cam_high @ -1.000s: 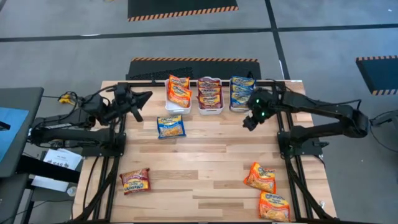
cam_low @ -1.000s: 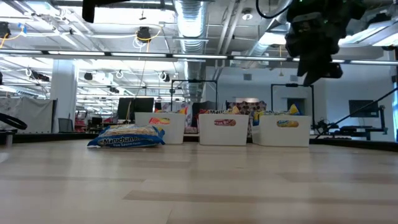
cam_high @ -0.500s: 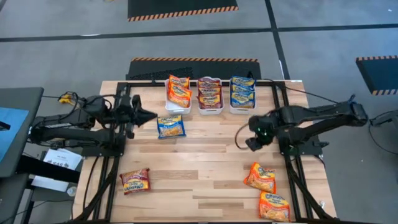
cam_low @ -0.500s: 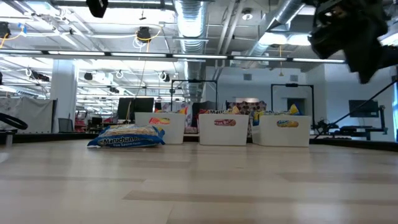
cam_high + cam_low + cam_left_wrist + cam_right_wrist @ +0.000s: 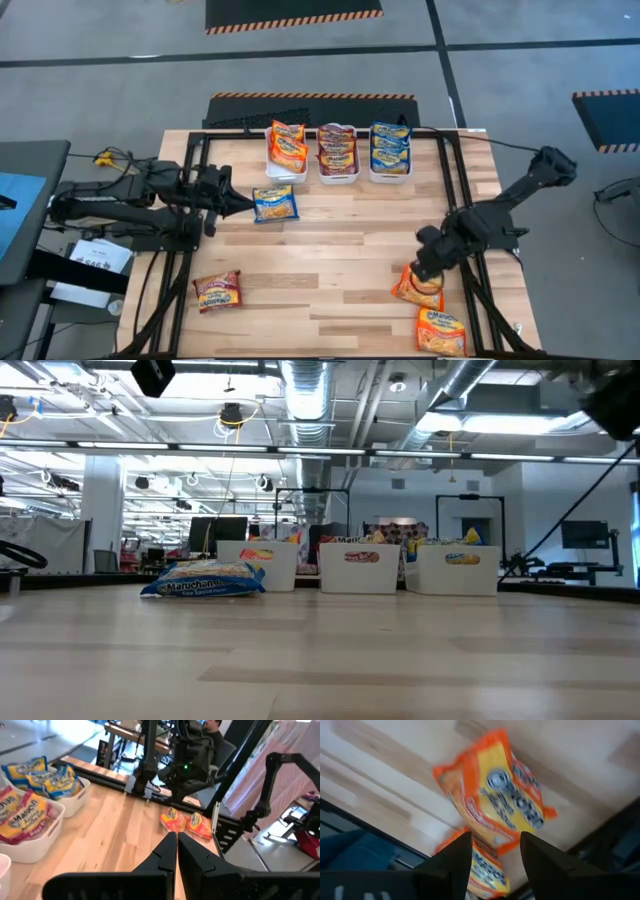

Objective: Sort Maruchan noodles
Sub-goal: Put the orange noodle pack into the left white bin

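Reaching for the next packet looks like the step in hand: your right gripper (image 5: 430, 268) hangs with its fingers spread directly above the nearer orange Maruchan packet (image 5: 419, 287) at the tabletop's (image 5: 340, 250) right front, with a second orange packet (image 5: 440, 333) just beyond it toward the front edge. Next you would need to lower squarely over that packet, close on it, and carry it to the left white bin (image 5: 287, 150), which already holds orange packets; the middle bin (image 5: 338, 153) has maroon ones and the right bin (image 5: 390, 150) blue. Your left gripper (image 5: 238, 204), fingers clenched and empty, points at the blue packet (image 5: 274, 204) lying in front of the bins. A maroon packet (image 5: 217, 291) waits at the left front. From above, whether the right fingers touch the packet is hard to judge, and the low view misses both grippers' fingers.
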Controlling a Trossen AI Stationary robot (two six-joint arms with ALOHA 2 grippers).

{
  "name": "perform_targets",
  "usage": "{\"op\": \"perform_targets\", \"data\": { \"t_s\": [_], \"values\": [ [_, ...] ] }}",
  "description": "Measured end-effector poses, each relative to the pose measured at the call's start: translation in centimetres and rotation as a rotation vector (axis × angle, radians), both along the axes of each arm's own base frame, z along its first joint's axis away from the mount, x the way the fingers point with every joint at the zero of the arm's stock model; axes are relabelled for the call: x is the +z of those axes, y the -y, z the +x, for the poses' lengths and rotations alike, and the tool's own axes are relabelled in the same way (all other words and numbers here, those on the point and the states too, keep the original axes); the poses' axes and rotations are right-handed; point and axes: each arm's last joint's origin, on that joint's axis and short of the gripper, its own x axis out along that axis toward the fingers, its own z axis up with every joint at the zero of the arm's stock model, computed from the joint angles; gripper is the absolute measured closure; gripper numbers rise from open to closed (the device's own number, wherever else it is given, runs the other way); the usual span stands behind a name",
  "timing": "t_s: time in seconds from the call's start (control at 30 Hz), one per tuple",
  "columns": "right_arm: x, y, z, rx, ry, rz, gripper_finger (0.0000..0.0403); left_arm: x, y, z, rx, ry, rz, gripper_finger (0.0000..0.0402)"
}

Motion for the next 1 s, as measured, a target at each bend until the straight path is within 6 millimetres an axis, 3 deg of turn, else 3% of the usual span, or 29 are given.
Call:
{"op": "perform_targets", "data": {
  "t_s": [0.43, 0.77, 1.0],
  "values": [
    [-2.7, -3.9, -1.3, 0.039, -0.175, -0.133, 0.0168, -0.6, 1.1, -0.1, -0.083, -0.065, -0.002, 0.0401],
    [-4.4, -4.2, -0.6, 0.012, -0.147, -0.15, 0.0168, -0.6, 1.2, -0.1, -0.08, -0.068, -0.015, 0.0401],
    [-6.1, -3.3, -1.6, -0.028, -0.136, -0.144, 0.0171, -0.8, 1.2, 0.1, -0.078, -0.079, -0.015, 0.0401]
  ]
}}
